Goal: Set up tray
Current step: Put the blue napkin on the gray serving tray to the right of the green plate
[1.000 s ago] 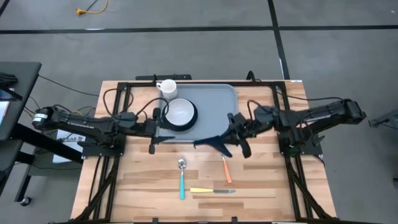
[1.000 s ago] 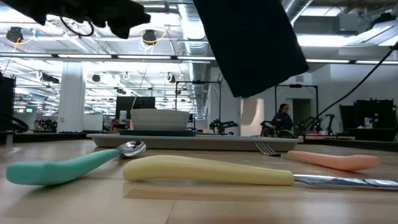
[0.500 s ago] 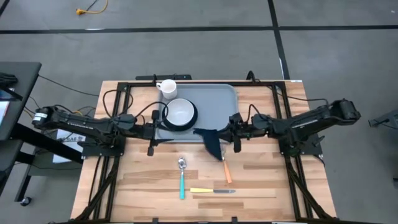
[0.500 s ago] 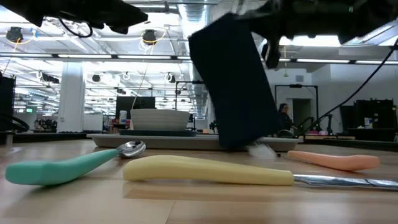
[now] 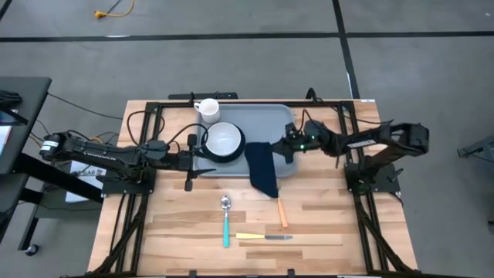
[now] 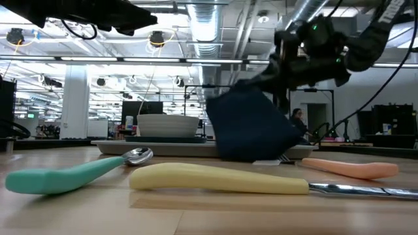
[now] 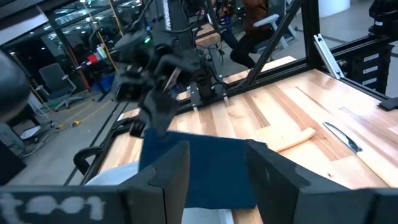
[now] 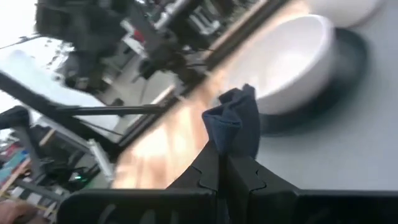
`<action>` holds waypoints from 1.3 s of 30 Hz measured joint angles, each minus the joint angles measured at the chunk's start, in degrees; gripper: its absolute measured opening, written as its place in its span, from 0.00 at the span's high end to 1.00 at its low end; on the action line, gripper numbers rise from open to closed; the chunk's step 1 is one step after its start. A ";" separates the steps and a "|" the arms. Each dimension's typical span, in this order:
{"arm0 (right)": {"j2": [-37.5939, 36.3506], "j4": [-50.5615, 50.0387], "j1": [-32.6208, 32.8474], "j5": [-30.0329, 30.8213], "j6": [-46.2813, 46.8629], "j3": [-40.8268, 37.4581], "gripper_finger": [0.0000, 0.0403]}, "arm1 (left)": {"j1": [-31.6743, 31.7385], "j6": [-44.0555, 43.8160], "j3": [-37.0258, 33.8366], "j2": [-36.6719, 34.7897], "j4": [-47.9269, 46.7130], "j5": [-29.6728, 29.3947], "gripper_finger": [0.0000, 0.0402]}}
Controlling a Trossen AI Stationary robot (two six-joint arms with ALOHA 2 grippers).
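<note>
Wooden table (image 5: pixel 324 224): napkin (image 5: pixel 262 168), right jaws (image 5: pixel 287 144) clenched, now draped across tray (image 5: pixel 266 120) edge.

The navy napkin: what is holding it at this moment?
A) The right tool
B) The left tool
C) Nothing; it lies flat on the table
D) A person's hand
A: the right tool is shut on a pinched corner of the napkin, which trails over the tray's near edge, while the left tool waits open by the white bowl.
</note>
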 joint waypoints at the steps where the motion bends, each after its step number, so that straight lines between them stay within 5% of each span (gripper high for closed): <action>1: 0.63 -0.28 -1.60 -0.83 -0.44 0.00 1.00 | 0.00 0.00 0.00 0.00 0.00 0.00 0.64; 14: 8.92 -0.90 -15.09 -6.00 -2.37 0.87 1.00 | 0.00 -0.02 0.02 0.02 -0.02 -0.07 0.64; 39: 19.50 -11.79 -17.12 4.04 -9.85 12.07 1.00 | 0.00 -1.03 0.09 0.17 -1.22 -0.04 0.64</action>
